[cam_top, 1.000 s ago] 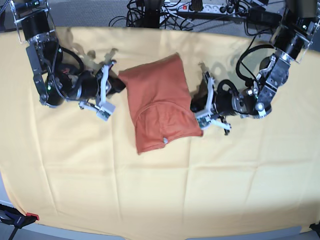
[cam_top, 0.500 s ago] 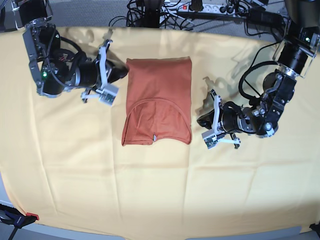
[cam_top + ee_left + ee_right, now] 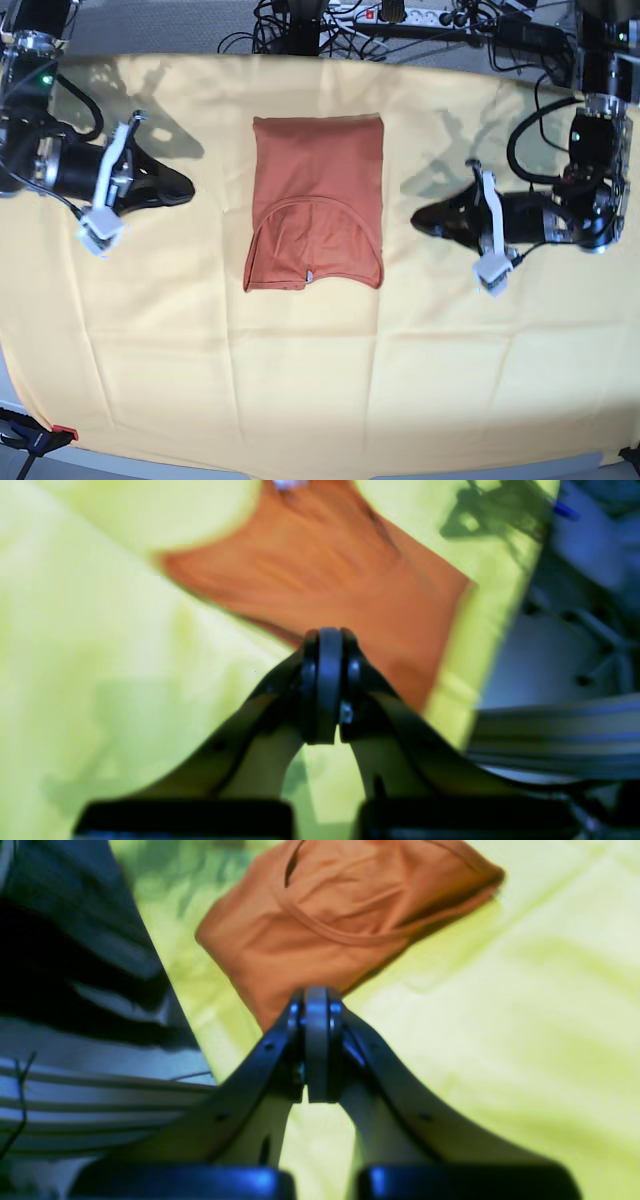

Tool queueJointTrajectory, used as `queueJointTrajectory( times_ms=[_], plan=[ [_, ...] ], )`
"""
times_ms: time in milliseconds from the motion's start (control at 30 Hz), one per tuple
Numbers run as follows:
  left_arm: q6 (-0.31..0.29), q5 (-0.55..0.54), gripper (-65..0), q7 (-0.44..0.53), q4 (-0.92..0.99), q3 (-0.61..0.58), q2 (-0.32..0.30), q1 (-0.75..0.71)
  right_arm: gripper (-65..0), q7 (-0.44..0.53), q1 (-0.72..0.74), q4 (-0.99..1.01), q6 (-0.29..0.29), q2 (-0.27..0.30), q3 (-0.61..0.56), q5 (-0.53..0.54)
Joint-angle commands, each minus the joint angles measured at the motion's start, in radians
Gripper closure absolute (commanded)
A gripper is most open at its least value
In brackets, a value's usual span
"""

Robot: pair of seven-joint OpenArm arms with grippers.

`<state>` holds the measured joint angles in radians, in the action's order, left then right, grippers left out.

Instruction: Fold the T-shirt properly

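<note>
The rust-orange T-shirt lies folded in a neat rectangle on the yellow cloth, neckline and small white tag toward the front edge. My left gripper is shut and empty, to the right of the shirt and apart from it. My right gripper is shut and empty, to the left of the shirt with a gap between. In the left wrist view the shut gripper points at the shirt. In the right wrist view the shut gripper points at the shirt.
Cables and a power strip lie beyond the cloth's far edge. A red clamp sits at the front left corner. The cloth covers the whole table, with creases across the front half.
Both arms have drawn back sideways, away from the shirt. The shirt, skewed one second ago, lies straight and flat, as half a second ago.
</note>
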<state>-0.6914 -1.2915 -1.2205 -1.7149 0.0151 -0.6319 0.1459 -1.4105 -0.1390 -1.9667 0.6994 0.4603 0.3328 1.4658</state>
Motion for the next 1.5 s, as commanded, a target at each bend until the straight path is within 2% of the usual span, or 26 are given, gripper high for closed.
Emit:
queueJointTrajectory(
  times_ms=[0,133,333,533,667,800,867,1000,1133,1167,1300,1467],
  plan=[
    [-0.007,-0.048,0.0,0.009,-0.044,0.041,-0.019,-0.008,0.0,0.014,-0.007,-0.016,-0.001,0.016,0.043,0.018],
    [-0.007,-0.061,0.0,0.003,-0.176,0.162,-0.037,-0.159,0.0,0.014,-0.105,-0.047,-0.001,0.005,0.187,0.018],
    [-0.007,-0.060,0.0,-0.019,-0.379,0.327,-0.039,-0.449,0.0,0.014,-0.333,-0.139,-0.001,0.000,0.366,0.018],
    [0.060,-0.059,0.0,-0.080,-0.507,0.469,-0.027,-0.756,0.0,0.014,-0.576,-0.212,-0.001,-0.009,0.440,0.018],
    [0.087,-0.059,0.0,-0.111,-0.542,0.531,-0.002,-0.960,0.0,0.014,-0.718,-0.211,-0.001,-0.078,0.441,0.018],
    [0.086,-0.021,0.0,-0.120,-0.542,0.537,0.045,-1.132,0.0,0.014,-0.829,-0.205,-0.001,-0.159,0.437,0.018],
    [0.086,0.019,0.0,-0.120,-0.540,0.536,0.076,-1.202,0.0,0.014,-0.878,-0.185,-0.001,-0.181,0.426,0.018],
    [0.070,0.069,0.0,-0.111,-0.500,0.535,0.137,-1.306,0.0,0.014,-0.944,-0.087,-0.001,-0.177,0.367,0.018],
    [0.048,0.075,0.0,-0.074,-0.380,0.534,0.191,-1.318,0.0,0.014,-0.943,0.064,-0.001,-0.172,0.251,0.018],
    [0.048,0.084,0.0,-0.052,-0.338,0.528,0.201,-1.310,0.0,0.014,-0.938,0.108,-0.001,-0.163,0.214,-0.026],
    [0.048,0.174,0.0,0.003,-0.137,0.446,0.205,-1.228,0.0,0.171,-0.870,0.292,-0.001,-0.119,0.049,-0.235],
    [0.048,0.298,0.0,0.147,0.193,0.299,0.206,-1.038,0.0,0.435,-0.698,0.549,-0.001,-0.111,-0.123,-0.504]
  ],
)
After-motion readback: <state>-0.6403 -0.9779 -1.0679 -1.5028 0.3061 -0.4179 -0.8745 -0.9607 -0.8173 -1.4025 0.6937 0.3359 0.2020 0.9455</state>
